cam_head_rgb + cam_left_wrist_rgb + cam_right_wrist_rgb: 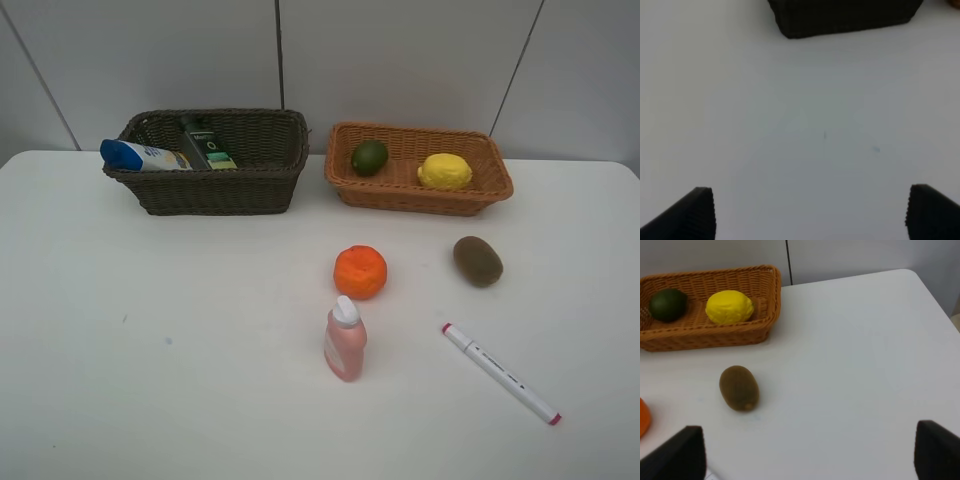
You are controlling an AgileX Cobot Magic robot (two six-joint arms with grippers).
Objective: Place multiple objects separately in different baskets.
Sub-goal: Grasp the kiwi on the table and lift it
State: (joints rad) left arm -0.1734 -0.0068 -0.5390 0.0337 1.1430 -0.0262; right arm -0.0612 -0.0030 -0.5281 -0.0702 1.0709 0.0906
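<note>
Together, lemon (444, 171) and lime (369, 157) occupy the tan basket (410, 197).

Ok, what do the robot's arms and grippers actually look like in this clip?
Only the tips show, in the wrist views. The left gripper has matte black fingers with fine ridges on their inner faces; the right gripper has tips of the same black, blocky shape. No cables, markings or arm links are visible.

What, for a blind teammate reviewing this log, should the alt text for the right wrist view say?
A brown kiwi lies on the white table in front of the open right gripper, its black fingertips spread wide and empty. Beyond the kiwi, a light orange-tan basket holds a dark green lime and a yellow lemon.
</note>
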